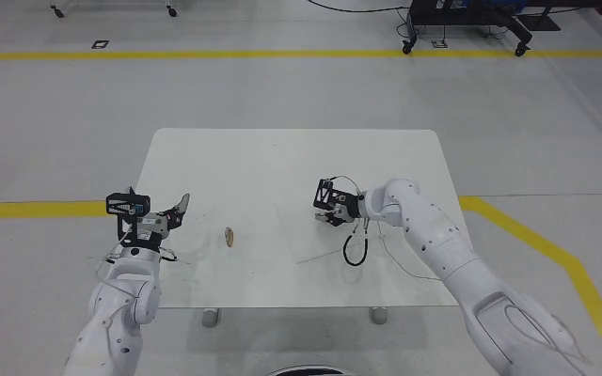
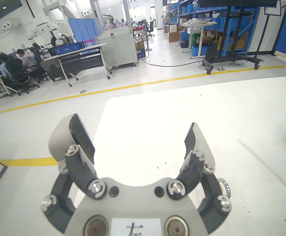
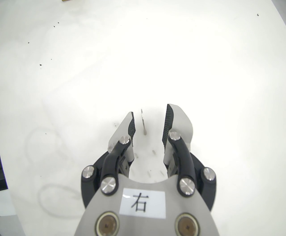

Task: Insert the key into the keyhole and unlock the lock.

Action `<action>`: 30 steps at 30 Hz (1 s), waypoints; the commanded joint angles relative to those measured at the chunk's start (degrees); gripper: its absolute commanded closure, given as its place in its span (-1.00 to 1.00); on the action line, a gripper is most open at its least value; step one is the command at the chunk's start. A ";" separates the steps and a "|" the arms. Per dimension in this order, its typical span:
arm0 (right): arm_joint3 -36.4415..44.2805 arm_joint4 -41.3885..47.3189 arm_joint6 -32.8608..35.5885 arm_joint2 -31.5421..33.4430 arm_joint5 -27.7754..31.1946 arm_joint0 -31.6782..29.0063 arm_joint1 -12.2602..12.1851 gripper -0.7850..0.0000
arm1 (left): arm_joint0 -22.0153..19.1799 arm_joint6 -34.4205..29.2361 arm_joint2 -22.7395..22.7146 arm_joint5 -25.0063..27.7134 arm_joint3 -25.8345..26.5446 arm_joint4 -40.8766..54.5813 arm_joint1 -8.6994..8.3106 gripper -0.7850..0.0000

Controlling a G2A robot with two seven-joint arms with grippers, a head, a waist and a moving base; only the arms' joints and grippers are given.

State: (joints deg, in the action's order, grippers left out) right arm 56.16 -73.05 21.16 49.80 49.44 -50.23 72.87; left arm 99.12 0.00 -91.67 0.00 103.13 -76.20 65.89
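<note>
A small brass lock (image 1: 229, 237) lies on the white table (image 1: 282, 164), left of centre and slightly toward the front. A thin silver key (image 3: 143, 122) rests flat on the table. My right gripper (image 3: 150, 110) is open and low over it, one finger on each side of the key without touching it. In the top view the right gripper (image 1: 324, 215) sits right of centre, well apart from the lock. My left gripper (image 2: 134, 120) is open and holds nothing. It hovers at the table's left edge (image 1: 180, 206), a short way left of the lock.
A black cable loop (image 1: 355, 250) hangs from the right wrist onto the table near the front. A sliver of the brass lock (image 3: 67, 0) shows at the right wrist view's border. Yellow floor tape (image 1: 282, 54) runs behind the table.
</note>
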 commanded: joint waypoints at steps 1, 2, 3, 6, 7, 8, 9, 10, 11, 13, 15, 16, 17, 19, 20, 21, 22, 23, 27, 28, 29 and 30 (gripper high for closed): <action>-0.42 0.00 -0.63 -0.40 0.37 0.34 0.14 0.76 | 0.00 0.00 0.00 0.00 0.00 0.00 0.00 -1.00; -0.70 -0.01 -0.97 -0.60 0.68 0.53 0.20 0.78 | 0.00 0.00 0.00 0.00 0.00 0.00 0.00 -1.00; -1.00 0.09 -1.32 -0.78 1.08 0.70 0.26 0.84 | 0.00 0.00 0.00 0.00 0.00 0.00 0.00 -1.00; -1.90 0.20 -2.40 -1.06 2.09 1.40 0.36 1.00 | 0.00 0.00 0.00 0.00 0.00 0.00 0.00 -1.00; -1.98 -0.15 -2.96 -0.99 2.09 1.53 0.31 1.00 | 0.00 0.00 0.00 0.00 0.00 0.00 0.00 -1.00; -1.84 -0.71 -3.49 -0.91 2.06 1.57 0.21 1.00 | 0.00 0.00 0.00 0.00 0.00 0.00 0.00 -1.00; -1.47 -1.32 -4.14 -0.73 1.86 1.46 0.06 1.00 | 0.00 0.00 0.00 0.00 0.00 0.00 0.00 -1.00; -0.89 -1.94 -4.94 -0.40 1.70 1.28 -0.15 1.00 | 0.00 0.00 0.00 0.00 0.00 0.00 0.00 -1.00; -0.18 -2.73 -5.78 0.01 1.45 0.98 -0.42 1.00 | 0.00 0.00 0.00 0.00 0.00 0.00 0.00 -1.00; 2.03 -4.52 -8.35 1.36 0.14 -0.01 -1.12 1.00 | 0.00 0.00 0.00 0.00 0.00 0.00 0.00 -1.00; 4.78 -6.29 -12.54 3.14 -0.98 -1.75 -1.98 1.00 | 0.00 0.00 0.00 0.00 0.00 0.00 0.00 -1.00; 5.78 -7.00 -14.93 4.18 -1.29 -2.68 -2.45 1.00 | 0.00 0.00 0.00 0.00 0.00 0.00 0.00 -1.00; 6.50 -7.17 -17.70 5.43 -1.67 -3.70 -2.89 1.00 | 0.00 0.00 0.00 0.00 0.00 0.00 0.00 -1.00; 6.88 -5.54 -23.34 7.98 -0.98 -5.52 -3.63 1.00 | 0.00 0.00 0.00 0.00 0.00 0.00 0.00 -1.00; 6.50 -3.72 -26.13 9.30 0.13 -6.24 -3.93 1.00 | 0.00 0.00 0.00 0.00 0.00 0.00 0.00 -1.00; 5.77 -1.73 -28.41 10.52 1.40 -6.83 -4.18 1.00 | 0.00 0.00 0.00 0.00 0.00 0.00 0.00 -1.00; 4.54 1.01 -30.59 11.74 3.31 -7.33 -4.40 1.00 | 0.00 0.00 0.00 0.00 0.00 0.00 0.00 -1.00; 2.97 4.01 -32.39 12.85 5.57 -7.64 -4.56 1.00 | 0.00 0.00 0.00 0.00 0.00 0.00 0.00 -1.00; -1.76 13.97 -36.48 14.86 8.56 -8.38 -5.06 1.00 | 0.00 0.00 0.00 0.00 0.00 0.00 0.00 -1.00; -2.10 14.58 -36.17 14.73 8.56 -8.49 -5.33 1.00 | 0.00 0.00 0.00 0.00 0.00 0.00 0.00 -1.00; -3.10 14.43 -35.30 15.26 8.56 -8.39 -5.72 1.00 | 0.00 0.00 0.00 0.00 0.00 0.00 0.00 -1.00; -3.10 14.43 -35.30 15.26 8.56 -8.39 -5.72 1.00 | 0.00 0.00 0.00 0.00 0.00 0.00 0.00 -1.00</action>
State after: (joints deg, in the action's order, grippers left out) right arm 53.19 -58.29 -14.47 64.94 58.02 -58.68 67.23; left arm 99.12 0.00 -91.67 0.00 103.13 -76.20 65.89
